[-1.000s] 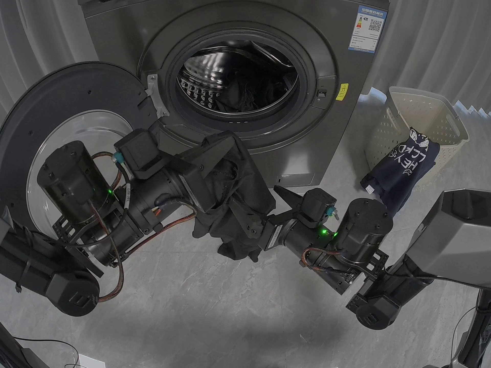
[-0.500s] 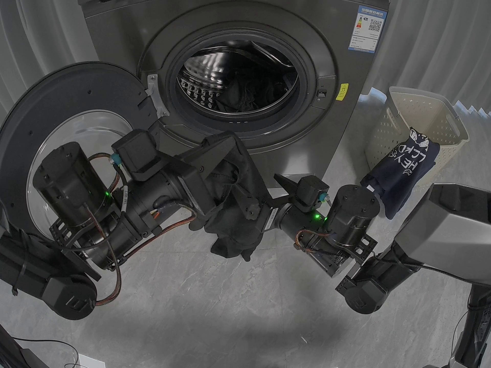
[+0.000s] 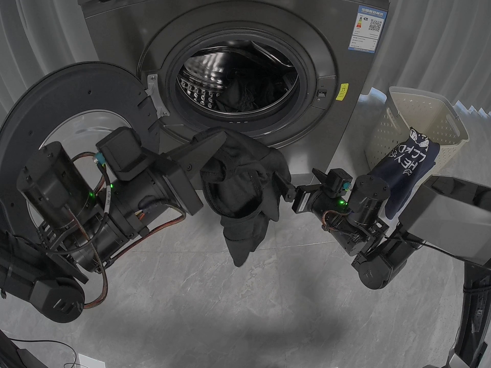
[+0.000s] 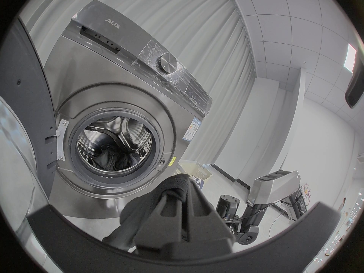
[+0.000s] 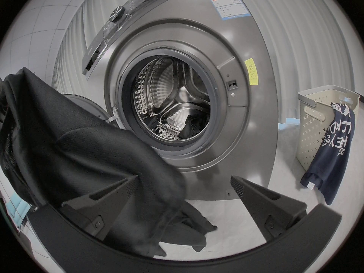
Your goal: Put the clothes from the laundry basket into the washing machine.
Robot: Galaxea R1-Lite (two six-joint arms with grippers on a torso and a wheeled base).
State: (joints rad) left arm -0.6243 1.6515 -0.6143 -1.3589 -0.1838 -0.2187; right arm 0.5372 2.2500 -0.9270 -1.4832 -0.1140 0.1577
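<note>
Grey washing machine (image 3: 327,52), door open, dark clothes in drum. At its 4 o'clock, laundry basket (image 3: 450,123), navy shirt (image 3: 404,169) over rim. At drum mouth's 6 o'clock hung black garment (image 3: 245,190), pinched by left gripper (image 4: 182,194); right gripper (image 5: 182,181) spread, possibly touching cloth. Step: loading. Next: lift, push inside, release.

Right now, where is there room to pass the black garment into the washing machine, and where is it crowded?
The upper drum opening is free; dark clothes lie low inside. Bare floor spreads before the washing machine. Crowded just below the opening, where left hand, black garment and right hand meet.
</note>
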